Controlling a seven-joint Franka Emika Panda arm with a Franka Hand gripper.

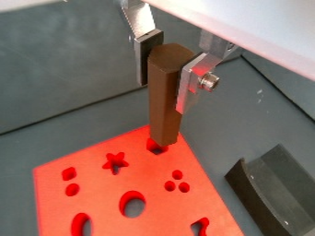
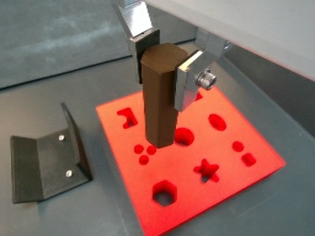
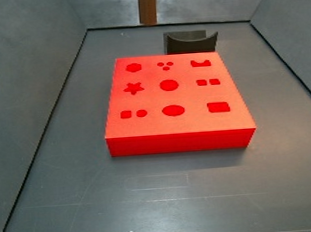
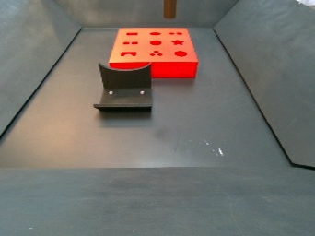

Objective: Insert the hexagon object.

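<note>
My gripper (image 1: 167, 66) is shut on the hexagon object (image 1: 163, 101), a long dark brown peg held upright between the silver fingers (image 1: 189, 85); both wrist views show this grip (image 2: 167, 66). The peg (image 2: 157, 106) hangs above the red block (image 2: 234, 138), which has several shaped holes. In both side views only the peg shows, at the upper edge of the picture (image 3: 148, 3) (image 4: 170, 7), clear above the red block (image 3: 186, 126) (image 4: 135, 51); the gripper is out of frame there. A hexagon-shaped hole (image 2: 164, 194) lies beside the star hole (image 2: 207, 169).
The fixture (image 4: 123, 88), a dark L-shaped bracket, stands on the floor beside the red block; it also shows in other views (image 1: 277, 189) (image 2: 50, 161) (image 3: 186, 39). Grey sloping walls (image 3: 38, 116) enclose the floor.
</note>
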